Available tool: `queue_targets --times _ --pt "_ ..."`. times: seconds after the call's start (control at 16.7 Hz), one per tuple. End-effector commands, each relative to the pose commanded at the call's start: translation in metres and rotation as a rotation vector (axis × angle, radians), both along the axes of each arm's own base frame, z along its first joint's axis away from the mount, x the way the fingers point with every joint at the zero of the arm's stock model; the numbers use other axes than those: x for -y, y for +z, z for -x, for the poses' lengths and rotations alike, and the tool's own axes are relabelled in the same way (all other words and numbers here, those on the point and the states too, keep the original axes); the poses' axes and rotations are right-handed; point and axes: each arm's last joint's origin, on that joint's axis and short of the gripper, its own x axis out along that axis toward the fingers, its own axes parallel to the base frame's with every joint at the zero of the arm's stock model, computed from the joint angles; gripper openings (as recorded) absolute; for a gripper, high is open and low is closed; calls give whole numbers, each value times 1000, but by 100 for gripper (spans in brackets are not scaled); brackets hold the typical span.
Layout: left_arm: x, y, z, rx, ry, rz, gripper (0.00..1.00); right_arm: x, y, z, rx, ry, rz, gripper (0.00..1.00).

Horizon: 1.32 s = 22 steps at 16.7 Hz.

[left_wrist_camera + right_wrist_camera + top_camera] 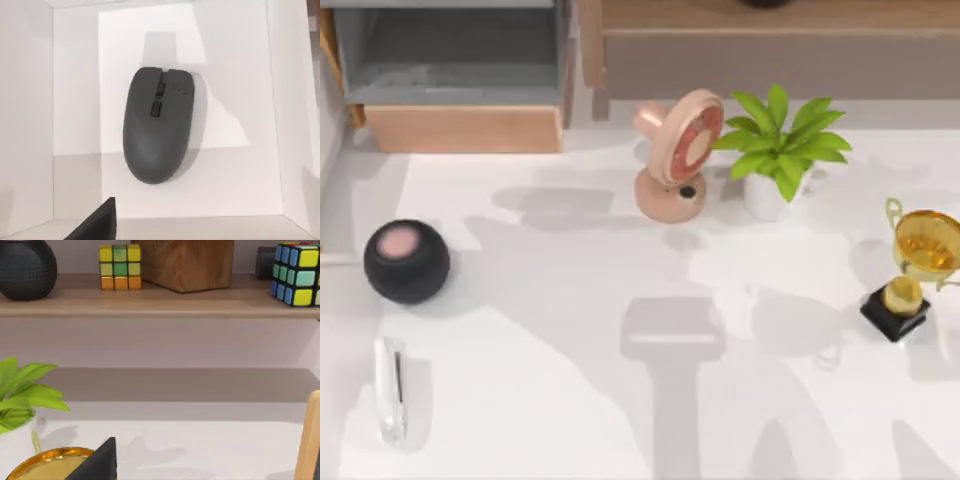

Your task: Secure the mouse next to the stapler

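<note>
From the robot's body I can see very little: a dark, nearly black wedge-shaped piece of the left gripper (97,222), matte with a straight slanted edge. The right gripper (97,462) shows the same black angular piece.

Your top view looks down at a slant on the white table (570,400). Your left wrist view hangs close above the mouse (159,125), facing down. Your right wrist view sits low, facing level at the shelf (160,305); it shares the plant (778,140) and trophy (920,250) with the top view.
</note>
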Motion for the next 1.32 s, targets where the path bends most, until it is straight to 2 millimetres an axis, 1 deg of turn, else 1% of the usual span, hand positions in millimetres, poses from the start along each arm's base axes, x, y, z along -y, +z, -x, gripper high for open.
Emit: queue_targets --times 0.12,0.24,0.36,0.42,0.54,0.6,0.72,1.32 --pt "-28 -33 -40 -135 4 21 100 0 0 0 0 0 0 100" --pt "-52 -69 -67 -250 0 47 100 0 0 0 0 0 0 100" --pt "-68 -102 -85 -340 -13 71 100 0 0 0 0 0 0 100" --pt "-73 -116 -92 -373 -24 81 100 0 0 0 0 0 0 100" --pt "-77 -135 -102 -414 -52 92 100 0 0 0 0 0 0 100" --pt "-77 -141 -105 -424 -66 94 100 0 0 0 0 0 0 100" --pt "-75 -147 -110 -429 -85 93 100 0 0 0 0 0 0 100" --pt "-77 -150 -110 -430 -88 92 100 0 0 0 0 0 0 100"
